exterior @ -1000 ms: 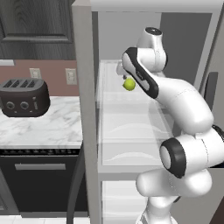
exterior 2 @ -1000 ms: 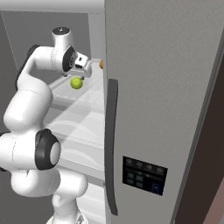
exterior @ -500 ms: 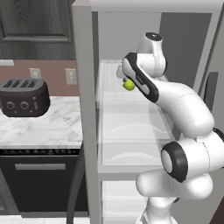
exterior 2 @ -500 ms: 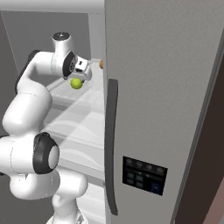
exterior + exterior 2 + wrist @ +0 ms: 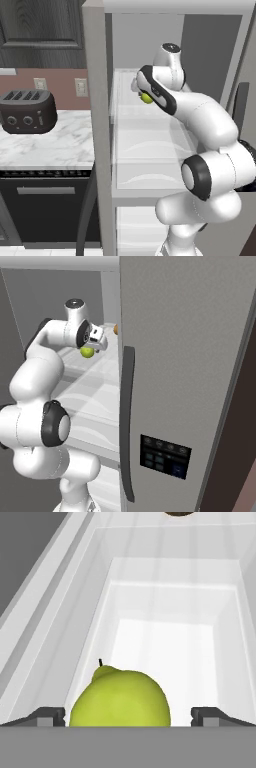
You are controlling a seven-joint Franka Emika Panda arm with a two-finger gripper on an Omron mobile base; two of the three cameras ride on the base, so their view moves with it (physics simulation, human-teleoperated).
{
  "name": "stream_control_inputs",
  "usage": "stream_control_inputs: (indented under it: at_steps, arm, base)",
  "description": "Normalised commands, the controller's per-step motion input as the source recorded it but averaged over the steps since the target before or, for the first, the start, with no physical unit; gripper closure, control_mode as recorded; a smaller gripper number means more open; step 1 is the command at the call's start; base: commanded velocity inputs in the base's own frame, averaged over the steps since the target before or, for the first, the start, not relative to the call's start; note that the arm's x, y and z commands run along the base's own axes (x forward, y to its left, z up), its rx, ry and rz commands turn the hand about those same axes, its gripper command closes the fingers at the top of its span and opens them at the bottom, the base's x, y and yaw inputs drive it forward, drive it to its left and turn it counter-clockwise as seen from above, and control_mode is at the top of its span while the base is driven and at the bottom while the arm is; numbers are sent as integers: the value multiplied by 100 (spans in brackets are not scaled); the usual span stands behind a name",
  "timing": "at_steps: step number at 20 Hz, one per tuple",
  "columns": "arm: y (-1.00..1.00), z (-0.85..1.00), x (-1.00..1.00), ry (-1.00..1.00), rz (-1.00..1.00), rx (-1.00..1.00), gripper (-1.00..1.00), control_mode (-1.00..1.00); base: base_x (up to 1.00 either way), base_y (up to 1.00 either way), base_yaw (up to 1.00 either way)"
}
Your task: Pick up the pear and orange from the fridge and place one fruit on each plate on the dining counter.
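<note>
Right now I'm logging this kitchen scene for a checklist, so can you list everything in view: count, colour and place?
pear: one, yellow-green, on the fridge's upper shelf, between the open fingertips
orange fruit: one, partly hidden by the door edge, farther back on that shelf
fridge: one, grey with white interior, left door open
door handle: one, dark, vertical on the closed door
control panel: one, dark, low on that door
toaster: one, black, on the worktop left of the fridge
worktop: one, white marble
wall outlets: two, pale, behind the toaster
gripper: one, open around the pear, not closed on it
arm: one, white, reaching into the fridge
</note>
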Motion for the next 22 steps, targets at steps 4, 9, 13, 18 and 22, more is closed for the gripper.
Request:
stream_control_inputs:
  at_steps: [4,9,13,18,22]
  arm:
    - [0,-8,3,0,0,0,-100,-100]
    - [0,-5,-3,3,0,0,-100,-100]
    - [0,-5,-1,4,0,0,-100,-100]
    - [0,-5,-1,4,0,0,-100,-100]
    - [0,-6,0,4,0,0,-100,-100]
  base:
    - [0,0,0]
    - [0,0,0]
    - [0,0,0]
    - [0,0,0]
    - [0,0,0]
